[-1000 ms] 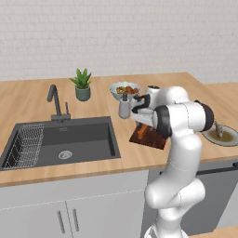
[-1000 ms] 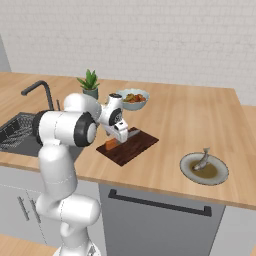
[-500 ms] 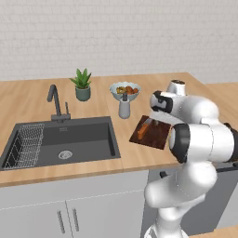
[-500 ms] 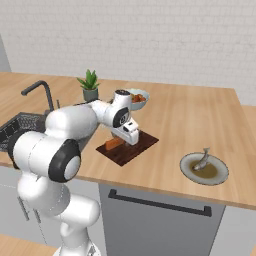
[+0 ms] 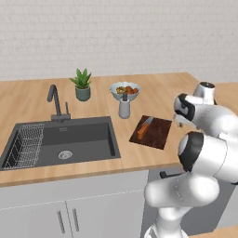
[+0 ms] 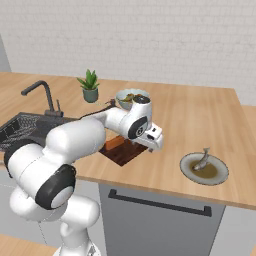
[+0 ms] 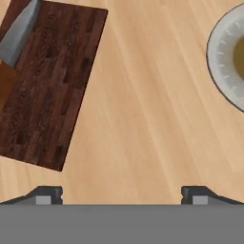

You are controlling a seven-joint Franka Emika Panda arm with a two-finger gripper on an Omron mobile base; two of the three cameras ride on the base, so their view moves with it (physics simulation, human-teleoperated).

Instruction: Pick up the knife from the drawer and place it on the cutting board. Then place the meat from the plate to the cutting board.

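Knife [image 5: 144,128] lying diagonally on cutting board [image 5: 155,134] (blade toward the back right), gripper [image 7: 121,193] spread wide, empty, above bare counter [image 7: 143,119] between board and plate [image 6: 204,169].

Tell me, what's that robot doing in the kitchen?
It's getting food ready to cut. The knife already lies on the cutting board. The gripper is open and empty, hovering over the bare wooden counter between the board and the plate. The meat sits on that plate, so moving it to the board looks like the next job.
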